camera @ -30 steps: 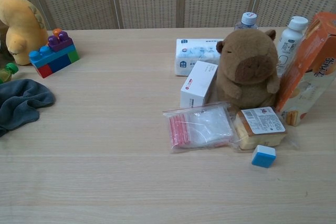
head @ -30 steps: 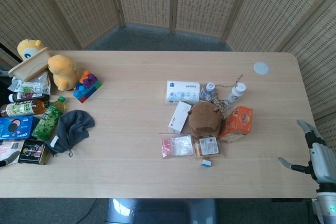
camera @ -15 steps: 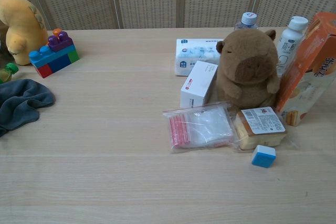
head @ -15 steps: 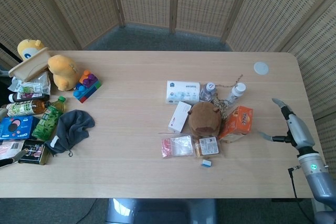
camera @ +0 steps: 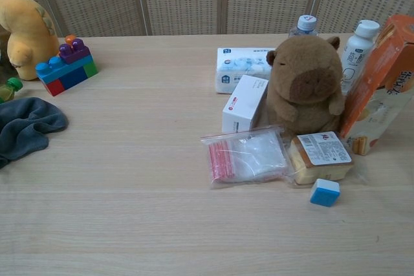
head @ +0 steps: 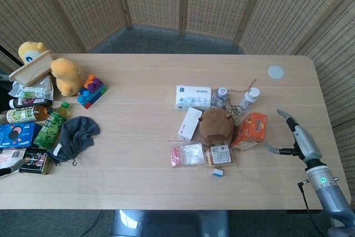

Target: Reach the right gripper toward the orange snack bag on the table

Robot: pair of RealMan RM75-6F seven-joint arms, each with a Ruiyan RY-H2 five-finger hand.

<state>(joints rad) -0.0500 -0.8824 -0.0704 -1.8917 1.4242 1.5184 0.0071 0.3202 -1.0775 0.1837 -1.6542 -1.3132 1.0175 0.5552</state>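
Observation:
The orange snack bag point(head: 251, 129) stands right of the brown plush toy point(head: 216, 125); in the chest view the bag point(camera: 383, 85) is cut off by the right edge. My right hand point(head: 292, 137) hovers over the table just right of the bag, a short gap away. Its fingers are spread toward the bag and hold nothing. The chest view does not show this hand. At the left edge of the head view only a thin grey fingertip of my left hand point(head: 11, 167) shows over the packets, too little to tell its state.
Around the bag are two small bottles point(head: 250, 96), a tissue pack point(head: 193, 96), a white box point(head: 189, 123), a zip bag point(head: 187, 154), a wrapped snack point(head: 220, 154) and a blue block point(head: 218, 172). Toys, a grey cloth point(head: 75, 134) and bottles crowd the left end.
My right hand has come up from the table's near right edge and moved left toward the orange bag, closing most of the gap. The objects have not moved.

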